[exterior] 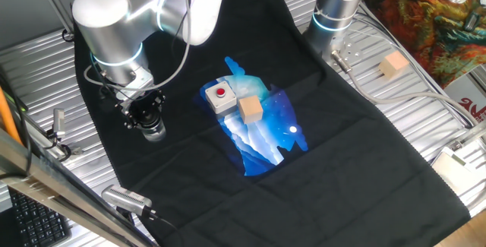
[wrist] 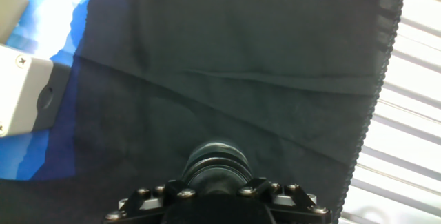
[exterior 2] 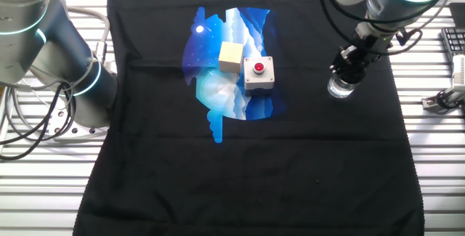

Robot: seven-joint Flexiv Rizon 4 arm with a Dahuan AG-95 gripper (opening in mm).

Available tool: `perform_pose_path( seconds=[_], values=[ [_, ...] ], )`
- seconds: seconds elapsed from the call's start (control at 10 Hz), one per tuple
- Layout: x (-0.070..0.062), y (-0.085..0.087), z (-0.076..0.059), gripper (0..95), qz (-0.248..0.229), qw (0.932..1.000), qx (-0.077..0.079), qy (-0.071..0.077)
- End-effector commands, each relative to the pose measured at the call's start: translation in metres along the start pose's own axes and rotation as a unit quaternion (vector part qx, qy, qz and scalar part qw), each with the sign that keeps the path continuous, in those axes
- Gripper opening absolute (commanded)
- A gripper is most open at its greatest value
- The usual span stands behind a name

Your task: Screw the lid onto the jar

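Your one gripper (exterior 2: 347, 67) directly over the one jar (exterior 2: 339, 88) on the black cloth (exterior 2: 254, 163), lid on it, jaw state untellable, two wooden cubes (exterior: 250, 109), one grey button box (exterior 2: 258, 73)
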State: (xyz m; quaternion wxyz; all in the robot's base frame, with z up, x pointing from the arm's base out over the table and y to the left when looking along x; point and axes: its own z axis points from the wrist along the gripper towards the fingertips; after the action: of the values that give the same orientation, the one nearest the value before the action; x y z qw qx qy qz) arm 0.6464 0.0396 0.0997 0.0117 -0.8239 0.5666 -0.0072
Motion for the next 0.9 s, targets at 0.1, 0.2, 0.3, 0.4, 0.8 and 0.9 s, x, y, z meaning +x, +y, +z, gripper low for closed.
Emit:
perform_pose_path(
  seconds=[0.1, 0.2, 0.3, 0.4, 0.8, 0.9],
  values=[
    [0.0006, 0.0003, -0.0001, 0.0, 0.007, 1.0000, 0.001, 0.001],
    [0.0007, 0.0004, 0.0000, 0.0, 0.012, 0.9999, 0.001, 0.000],
    [0.0007, 0.0004, -0.0001, 0.0, 0.015, 0.9999, 0.002, -0.001],
    [0.0008, 0.0005, 0.0000, 0.0, 0.021, 0.9998, 0.003, 0.000],
    [0.0010, 0.0006, 0.0000, 0.0, 0.047, 0.9989, 0.003, -0.006],
    [0.0010, 0.0006, 0.0000, 0.0, 0.056, 0.9984, 0.004, -0.007]
  ],
)
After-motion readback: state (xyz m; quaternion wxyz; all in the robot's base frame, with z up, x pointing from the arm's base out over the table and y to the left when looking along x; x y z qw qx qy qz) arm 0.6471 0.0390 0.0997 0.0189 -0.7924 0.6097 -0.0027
